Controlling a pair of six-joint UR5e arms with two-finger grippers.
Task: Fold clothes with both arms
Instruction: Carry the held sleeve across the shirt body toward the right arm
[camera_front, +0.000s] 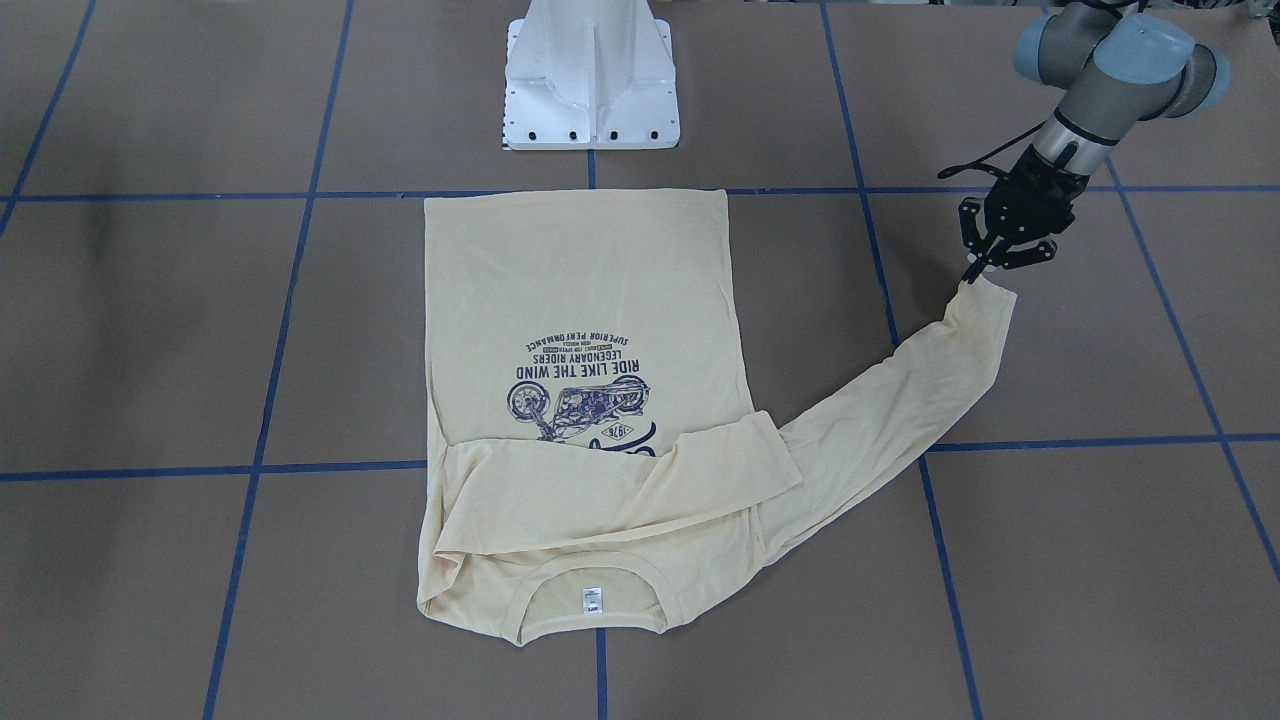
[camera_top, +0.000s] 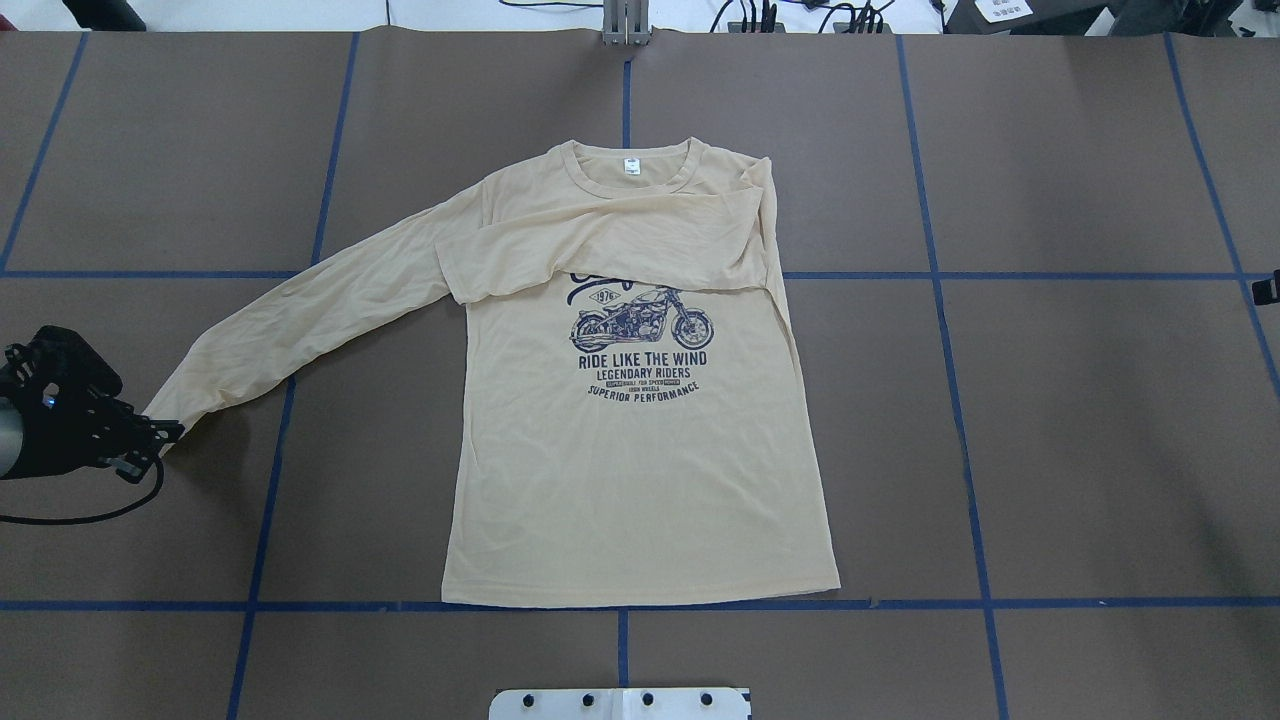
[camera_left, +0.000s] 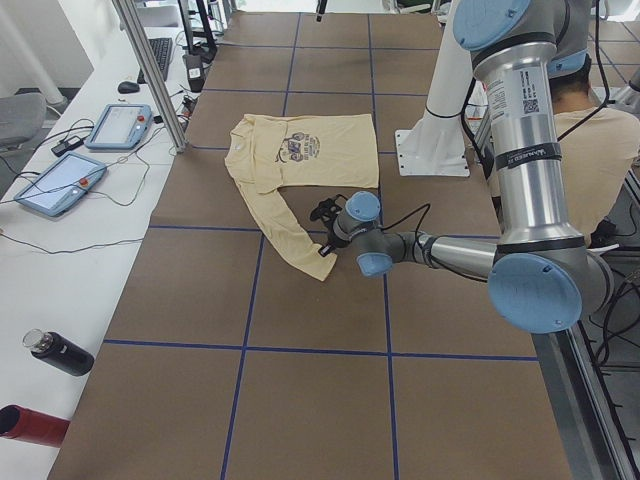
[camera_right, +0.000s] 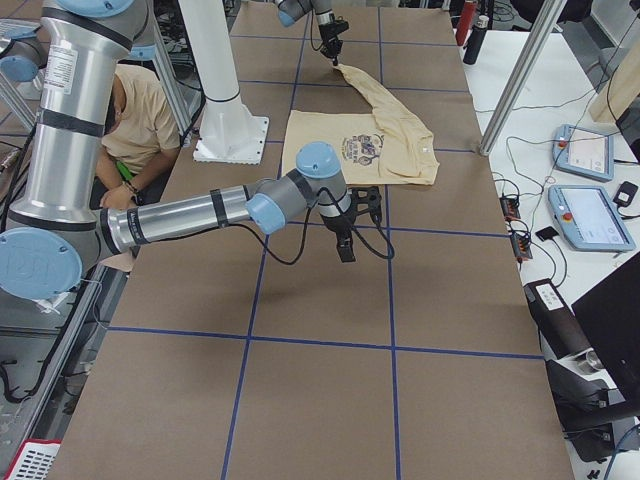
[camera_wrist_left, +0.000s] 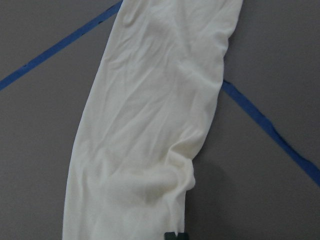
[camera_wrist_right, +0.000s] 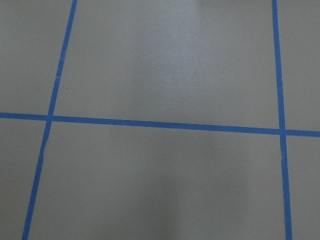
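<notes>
The cream-yellow T-shirt (camera_top: 640, 470) lies flat, print up, in the middle of the table, neck at the far side from the robot. One sleeve is folded across its chest (camera_top: 610, 245). The other sleeve (camera_top: 300, 320) stretches out toward my left gripper (camera_top: 160, 437), which is shut on its cuff; the front-facing view shows the left gripper (camera_front: 982, 268) pinching the cuff slightly above the table. The left wrist view shows the sleeve (camera_wrist_left: 150, 125) running away from the fingers. My right gripper (camera_right: 347, 245) hovers over bare table off the shirt's other side; I cannot tell its state.
The white pedestal base (camera_front: 592, 90) stands by the shirt's hem. Blue tape lines (camera_wrist_right: 165, 125) cross the brown table. A person (camera_right: 140, 120) sits behind the robot. A side bench holds control tablets (camera_left: 120, 125) and bottles (camera_left: 60, 352).
</notes>
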